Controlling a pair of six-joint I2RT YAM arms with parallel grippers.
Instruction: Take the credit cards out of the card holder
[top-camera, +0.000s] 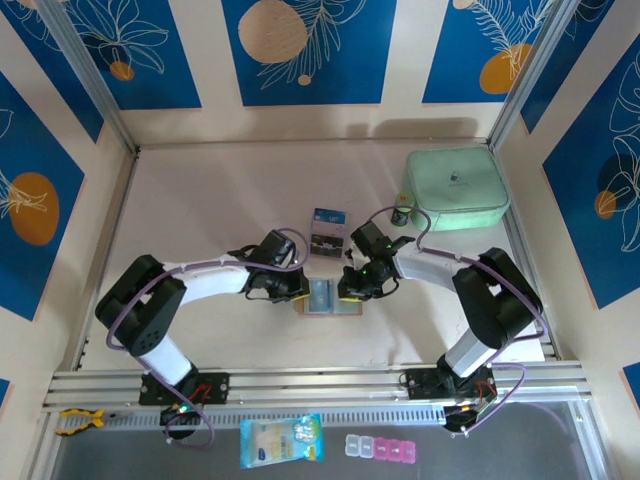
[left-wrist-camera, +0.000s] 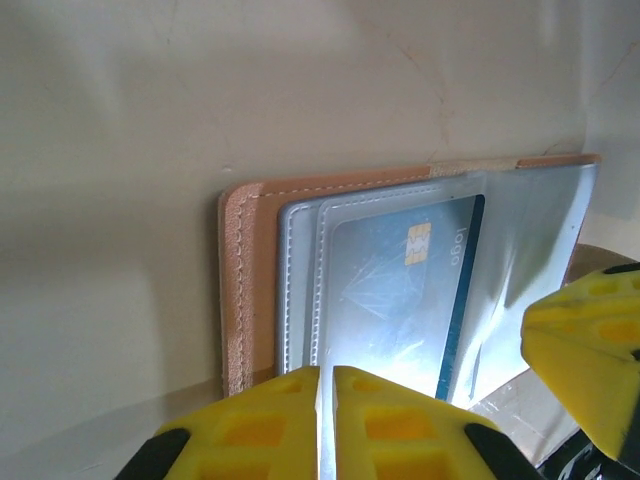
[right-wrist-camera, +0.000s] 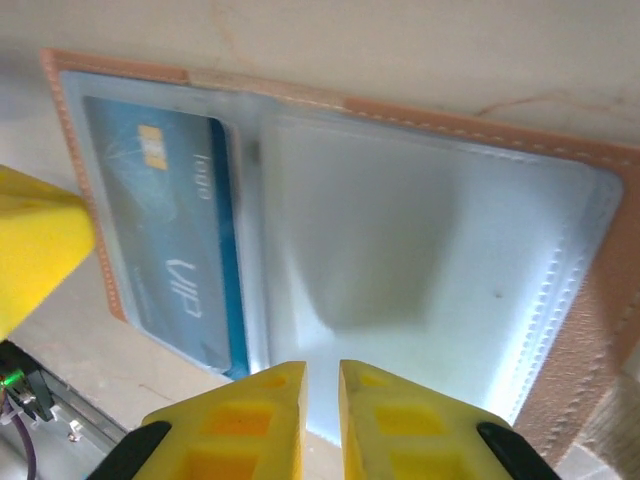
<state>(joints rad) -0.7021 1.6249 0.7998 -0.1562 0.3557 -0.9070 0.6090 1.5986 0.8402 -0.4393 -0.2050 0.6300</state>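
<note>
The tan card holder (top-camera: 330, 297) lies open and flat on the table between my two grippers. A blue credit card (left-wrist-camera: 400, 290) with a gold chip sits in the clear pocket of its left half (left-wrist-camera: 245, 280). My left gripper (left-wrist-camera: 327, 372) is slightly open at that card's near edge. My right gripper (right-wrist-camera: 322, 368) is opening at the near edge of the clear pocket on the holder's right half (right-wrist-camera: 600, 300), with the blue card (right-wrist-camera: 165, 230) to its left. Behind the holder, a dark blue card (top-camera: 328, 215) and a dark grey card (top-camera: 322, 243) lie on the table.
A mint-green case (top-camera: 455, 188) stands at the back right, close to the right arm. On the near ledge lie a blue-and-yellow packet (top-camera: 282, 440) and a small pill box (top-camera: 385, 448). The other gripper's yellow finger (left-wrist-camera: 590, 340) shows at the frame edge.
</note>
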